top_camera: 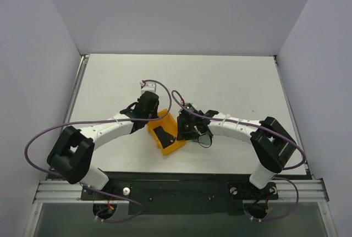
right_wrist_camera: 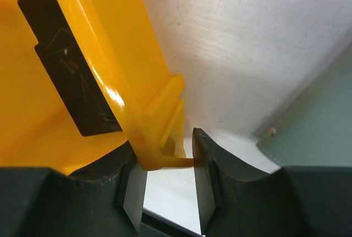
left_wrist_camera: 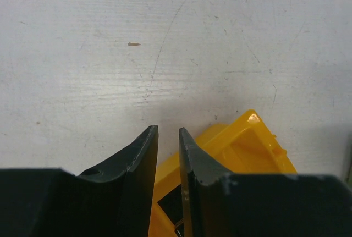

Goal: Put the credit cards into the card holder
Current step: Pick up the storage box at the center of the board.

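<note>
Over the table from above, the orange bin (top_camera: pixel 175 143) sits between my two arms, with the credit cards (top_camera: pixel 163 137) lying black on its floor. The left gripper (top_camera: pixel 149 116) is at its far-left edge and the right gripper (top_camera: pixel 186 130) at its right edge. I find no card holder in any view.

On the left wrist, the fingers (left_wrist_camera: pixel 140 160) stand almost together. The thin slit between them shows orange low down, and I cannot tell whether they pinch the wall.

On the right wrist, the fingers (right_wrist_camera: pixel 209 165) are apart and straddle the bin's rim lip. Again I cannot tell whether they grip it.

I judge that both hands should seat squarely on the rim before any lift or tip. The bin should be kept level so the cards don't slide out uncontrolled.
</note>
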Tool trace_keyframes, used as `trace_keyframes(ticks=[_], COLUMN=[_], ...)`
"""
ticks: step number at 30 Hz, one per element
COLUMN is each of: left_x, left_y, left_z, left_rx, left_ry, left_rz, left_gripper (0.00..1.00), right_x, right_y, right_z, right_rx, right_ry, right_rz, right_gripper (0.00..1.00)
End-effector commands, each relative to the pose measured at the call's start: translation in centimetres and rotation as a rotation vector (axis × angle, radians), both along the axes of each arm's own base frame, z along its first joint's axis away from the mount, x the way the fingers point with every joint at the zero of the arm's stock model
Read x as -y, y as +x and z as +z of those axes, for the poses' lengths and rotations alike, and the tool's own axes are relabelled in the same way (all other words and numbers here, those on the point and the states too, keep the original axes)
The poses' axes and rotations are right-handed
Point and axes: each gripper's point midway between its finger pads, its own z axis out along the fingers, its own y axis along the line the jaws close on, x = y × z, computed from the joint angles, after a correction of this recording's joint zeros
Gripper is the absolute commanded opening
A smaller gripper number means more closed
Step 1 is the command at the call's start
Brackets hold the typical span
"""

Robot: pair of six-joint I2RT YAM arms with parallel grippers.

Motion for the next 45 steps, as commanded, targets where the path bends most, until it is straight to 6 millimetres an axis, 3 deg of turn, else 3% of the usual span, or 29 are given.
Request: trace_keyframes(ticks=[1,6,7,11,18,21,25,33,36,39,41,45], left_x=[1.0,0.0,-0.5,-1.1,-2.9,-3.3,-3.0,-2.1,-2.0,-1.8,-1.9,-1.9], left_y=[-3.8,-7.0,-7.9,-10.3,-12.8,-12.8,-12.6,-12.3,-11.7,-10.9,-10.6,-9.7], left_z=[-1.4,-1.1,-1.7,-1.0,-1.4,-0.8,0.1,-1.4,-1.6,-0.8,-0.6,0.3], left_rx=[-0.105,-0.137,-0.159,-0.161,-0.175,-0.16,-0.143,-0.191,-0.199,-0.183,-0.179,-0.155], left_ry=[-0.126,-0.225,-0.233,-0.306,-0.312,-0.314,-0.321,-0.273,-0.234,-0.216,-0.2,-0.185], left_rz=[-0.055,-0.027,-0.009,0.005,0.055,0.065,0.047,-0.008,-0.017,-0.019,-0.018,-0.011], left_gripper=[0.31,0.29,0.29,0.28,0.29,0.34,0.49,0.51,0.47,0.31,0.25,0.2], right_x=[-0.9,-1.8,-2.0,-3.3,-4.1,-4.4,-4.1,-2.8,-2.0,-1.3,-0.8,0.1], right_y=[3.2,5.0,5.2,6.0,6.8,6.7,6.5,6.3,6.1,5.6,5.2,4.6], right_z=[1.9,3.1,3.1,3.4,4.6,6.2,7.6,9.1,9.5,9.6,9.6,9.6], right_rx=[0.077,0.116,0.121,0.142,0.187,0.225,0.261,0.294,0.306,0.302,0.296,0.291], right_ry=[0.059,0.088,0.095,0.108,0.122,0.164,0.184,0.166,0.151,0.142,0.138,0.121], right_rz=[0.099,0.197,0.226,0.31,0.351,0.351,0.336,0.301,0.281,0.264,0.257,0.24], right_gripper=[0.3,0.3,0.31,0.38,0.48,0.51,0.54,0.56,0.56,0.56,0.56,0.56])
